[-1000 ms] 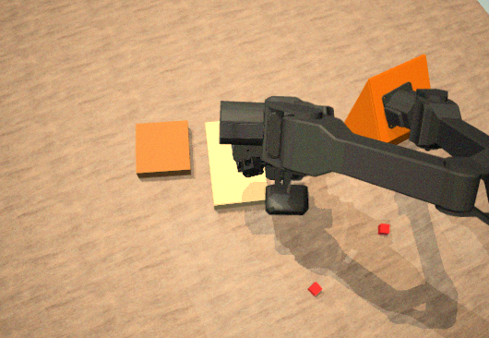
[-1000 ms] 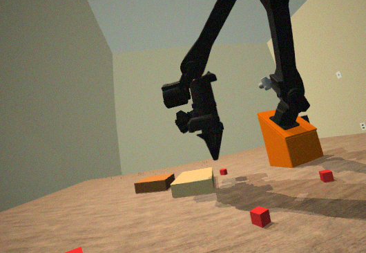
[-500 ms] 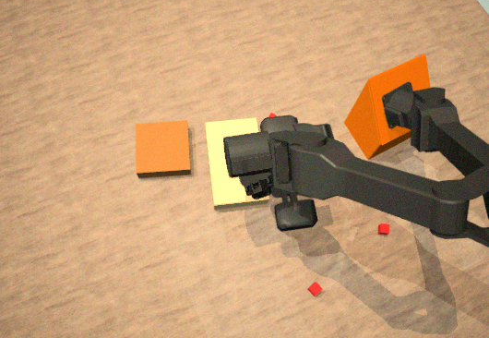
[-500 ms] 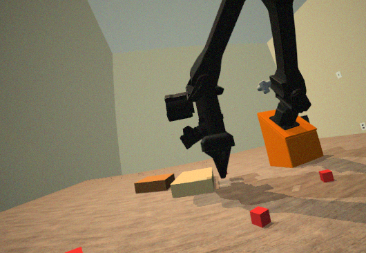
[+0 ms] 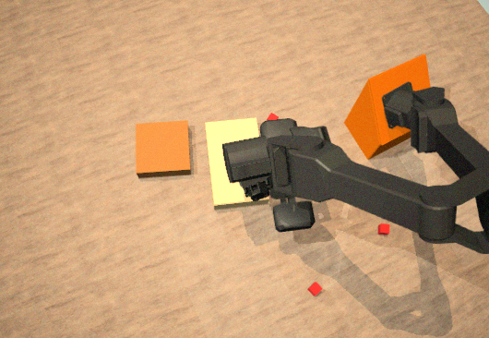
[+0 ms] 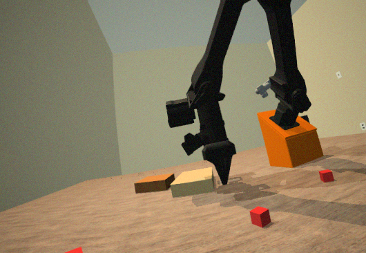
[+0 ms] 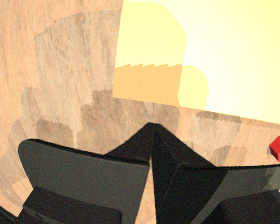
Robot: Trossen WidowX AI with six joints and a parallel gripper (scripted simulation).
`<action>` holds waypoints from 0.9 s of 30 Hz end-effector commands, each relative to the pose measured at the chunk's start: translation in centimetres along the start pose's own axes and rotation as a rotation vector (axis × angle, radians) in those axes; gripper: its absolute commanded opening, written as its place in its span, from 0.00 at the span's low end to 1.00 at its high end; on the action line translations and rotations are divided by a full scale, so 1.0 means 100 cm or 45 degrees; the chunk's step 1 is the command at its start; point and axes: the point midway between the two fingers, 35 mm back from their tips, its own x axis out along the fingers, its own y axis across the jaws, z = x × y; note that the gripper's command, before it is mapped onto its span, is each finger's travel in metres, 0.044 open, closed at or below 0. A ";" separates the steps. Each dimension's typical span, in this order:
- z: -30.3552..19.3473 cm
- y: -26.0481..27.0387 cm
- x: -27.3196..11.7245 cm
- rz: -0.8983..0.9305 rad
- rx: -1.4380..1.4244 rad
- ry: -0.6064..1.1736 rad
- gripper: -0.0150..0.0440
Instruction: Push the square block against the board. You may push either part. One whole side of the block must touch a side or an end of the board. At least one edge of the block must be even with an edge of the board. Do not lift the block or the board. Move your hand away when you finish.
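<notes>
The orange square block [image 5: 162, 147] [image 6: 152, 187] lies flat, left of the pale yellow board [image 5: 220, 140] [image 6: 193, 189] [image 7: 235, 60]. A narrow gap separates them. The board is turned slightly relative to the block, and its far edge sits near the level of the block's far edge in the top view. My gripper [image 6: 224, 183] [image 7: 153, 128] is shut and empty. Its tips are low by the table, just off the board's side away from the block; contact is not visible. The arm hides the board's right part in the top view, and the block is not in the wrist view.
Small red cubes lie about: one [image 5: 272, 116] [image 7: 276, 148] by the board's far right corner, one [image 5: 384, 229] [image 6: 326, 175] towards the arm's base, one [image 5: 315, 288] [image 6: 259, 216] nearer the front. An orange wedge [image 5: 362, 126] [image 6: 304, 146] carries the arm's base at the right.
</notes>
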 end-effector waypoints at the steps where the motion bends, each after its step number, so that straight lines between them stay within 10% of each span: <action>1: 0.007 0.002 -0.001 0.006 -0.002 -0.009 0.25; 27: 0.026 0.003 -0.002 0.005 -0.003 -0.010 0.25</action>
